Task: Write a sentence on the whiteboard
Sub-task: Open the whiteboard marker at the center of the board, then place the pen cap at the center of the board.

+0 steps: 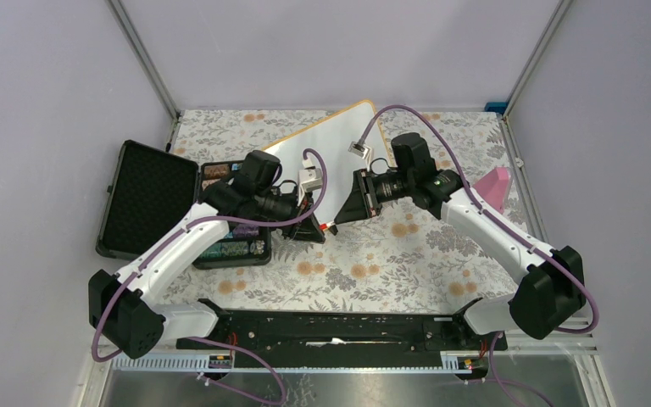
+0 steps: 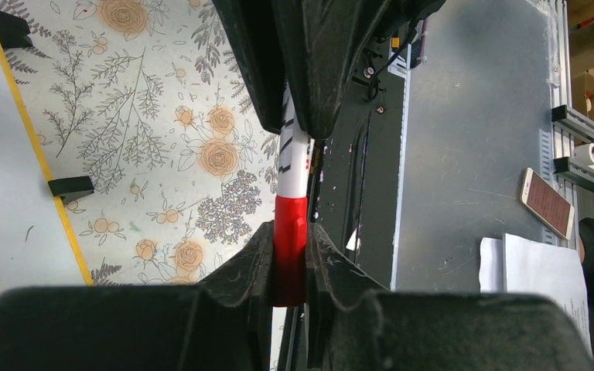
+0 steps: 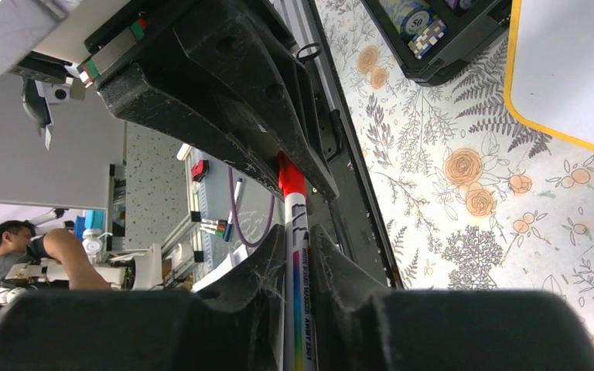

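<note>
Marker (image 2: 292,162) bridges the hands: left hand (image 2: 291,249) clamped on red cap (image 2: 290,220), right hand (image 3: 298,241) closed on barrel, whiteboard (image 1: 339,140) lying just beyond both.

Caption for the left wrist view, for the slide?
Left jaws clamp the marker by its red cap, right jaws grip its white barrel; whiteboard at left.

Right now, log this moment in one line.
left gripper: shut on red cap | right gripper: shut on marker | cap: on | whiteboard: on table
</note>
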Controlling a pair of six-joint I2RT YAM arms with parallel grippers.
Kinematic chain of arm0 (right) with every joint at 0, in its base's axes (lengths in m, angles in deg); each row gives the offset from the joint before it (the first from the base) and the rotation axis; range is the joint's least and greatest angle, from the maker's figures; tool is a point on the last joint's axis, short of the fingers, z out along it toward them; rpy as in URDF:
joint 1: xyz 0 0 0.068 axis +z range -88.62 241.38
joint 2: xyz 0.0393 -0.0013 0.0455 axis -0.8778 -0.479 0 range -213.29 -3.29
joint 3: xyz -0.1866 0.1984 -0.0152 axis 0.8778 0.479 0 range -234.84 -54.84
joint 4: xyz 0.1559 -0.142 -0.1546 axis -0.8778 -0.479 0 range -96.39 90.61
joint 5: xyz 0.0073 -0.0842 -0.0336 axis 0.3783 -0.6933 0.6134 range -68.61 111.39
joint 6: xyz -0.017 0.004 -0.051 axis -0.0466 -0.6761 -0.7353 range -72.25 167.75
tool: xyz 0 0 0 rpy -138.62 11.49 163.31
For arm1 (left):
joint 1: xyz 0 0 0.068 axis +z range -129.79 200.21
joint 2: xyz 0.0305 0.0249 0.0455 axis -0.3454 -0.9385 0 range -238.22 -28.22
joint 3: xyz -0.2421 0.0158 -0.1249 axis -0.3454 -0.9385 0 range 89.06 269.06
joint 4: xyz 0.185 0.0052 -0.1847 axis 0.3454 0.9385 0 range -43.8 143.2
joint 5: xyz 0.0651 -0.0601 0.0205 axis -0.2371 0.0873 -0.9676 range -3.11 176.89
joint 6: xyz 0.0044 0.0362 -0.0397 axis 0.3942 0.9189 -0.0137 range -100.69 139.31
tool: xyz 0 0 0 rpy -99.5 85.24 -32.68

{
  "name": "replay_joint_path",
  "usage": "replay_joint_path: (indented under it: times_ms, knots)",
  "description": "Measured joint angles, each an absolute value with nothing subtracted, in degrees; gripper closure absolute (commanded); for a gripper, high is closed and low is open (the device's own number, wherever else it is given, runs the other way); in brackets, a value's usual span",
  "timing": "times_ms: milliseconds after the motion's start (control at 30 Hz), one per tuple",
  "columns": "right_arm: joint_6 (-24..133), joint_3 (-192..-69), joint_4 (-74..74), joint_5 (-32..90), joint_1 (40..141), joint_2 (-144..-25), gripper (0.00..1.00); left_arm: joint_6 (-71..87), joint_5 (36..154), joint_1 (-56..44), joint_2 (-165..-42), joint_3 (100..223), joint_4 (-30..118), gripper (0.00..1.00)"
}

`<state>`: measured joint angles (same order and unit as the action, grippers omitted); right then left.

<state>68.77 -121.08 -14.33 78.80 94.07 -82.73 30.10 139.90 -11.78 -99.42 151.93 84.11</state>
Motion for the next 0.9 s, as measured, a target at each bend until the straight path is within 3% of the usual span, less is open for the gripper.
replay_joint_path:
  times_ms: [67,533,900]
  knots:
    - [68.7,-121.1,-14.3,78.9,94.1,-82.7,1.0,30.3,140.0,-11.8,-99.4,152.1,84.3,1.0]
    - [68.6,-122.8,-16.4,80.6,89.3,-82.9,1.0,35.1,136.6,-12.6,-99.4,151.9,78.9,1.0]
    - [63.7,-130.1,-22.9,82.1,74.7,-82.8,1.0,42.7,131.2,-12.1,-101.0,148.5,91.1,1.0]
